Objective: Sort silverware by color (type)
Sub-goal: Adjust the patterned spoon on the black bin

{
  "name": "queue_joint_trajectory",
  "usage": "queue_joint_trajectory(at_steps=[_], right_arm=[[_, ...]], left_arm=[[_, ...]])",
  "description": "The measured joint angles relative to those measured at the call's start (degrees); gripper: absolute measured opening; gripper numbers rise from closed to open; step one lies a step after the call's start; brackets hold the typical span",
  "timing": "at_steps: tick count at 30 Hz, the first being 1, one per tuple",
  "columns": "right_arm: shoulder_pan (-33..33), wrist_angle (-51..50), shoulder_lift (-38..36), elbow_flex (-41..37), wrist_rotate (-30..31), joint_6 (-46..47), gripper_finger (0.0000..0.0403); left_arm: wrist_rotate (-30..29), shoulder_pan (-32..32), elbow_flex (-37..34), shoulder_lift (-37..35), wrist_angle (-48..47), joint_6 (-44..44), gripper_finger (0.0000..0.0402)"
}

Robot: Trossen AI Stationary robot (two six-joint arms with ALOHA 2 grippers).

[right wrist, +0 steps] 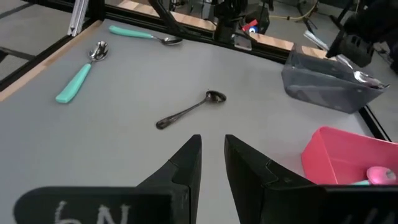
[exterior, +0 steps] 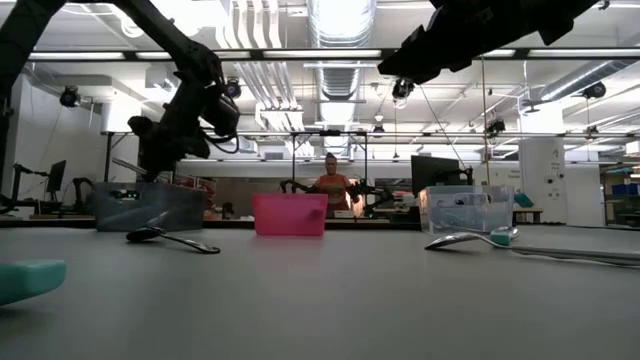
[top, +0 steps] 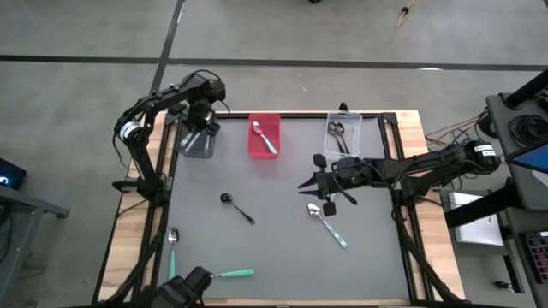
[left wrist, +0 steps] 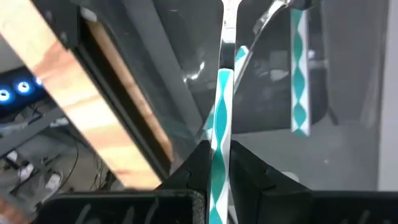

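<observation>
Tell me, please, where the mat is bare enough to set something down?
Free: the mat corner right of the teal spoon, and the stretch between the grey bin and the black spoon. Crowded: the centre under the right gripper, and the front left edge with two teal spoons.

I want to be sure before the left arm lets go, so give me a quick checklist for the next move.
1. Left hand grips the patterned-handle spoon: ok.
2. Left hand is above the grey bin: ok.
3. Grey bin already holds a matching patterned spoon: ok.
4. Spoon tip below the bin's rim: cannot tell.
5. Right hand is empty, jaws slightly apart, clear of the grey bin: ok.
6. Black spoon lies free on the table for the right hand: ok.
</observation>
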Motion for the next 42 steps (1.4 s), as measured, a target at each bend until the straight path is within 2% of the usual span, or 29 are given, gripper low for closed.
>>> queue_joint_trajectory(at_steps=[12, 18, 42], right_arm=[[0.0, -0.05, 0.0, 0.0, 0.02, -0.79, 0.0061], [0.01, -0.04, 0.0, 0.0, 0.02, -0.86, 0.0061], [-0.01, 0.38, 0.0, 0.04, 0.04, -0.85, 0.0061]], left_arm=[[0.03, 0.04, 0.0, 0.0, 5.06, 1.67, 0.0019], [0.0, 0.04, 0.0, 0.68, 6.56, 2.31, 0.0036], [1.6, -0.26, 0.0, 0.9, 6.15, 2.75, 0.0041]])
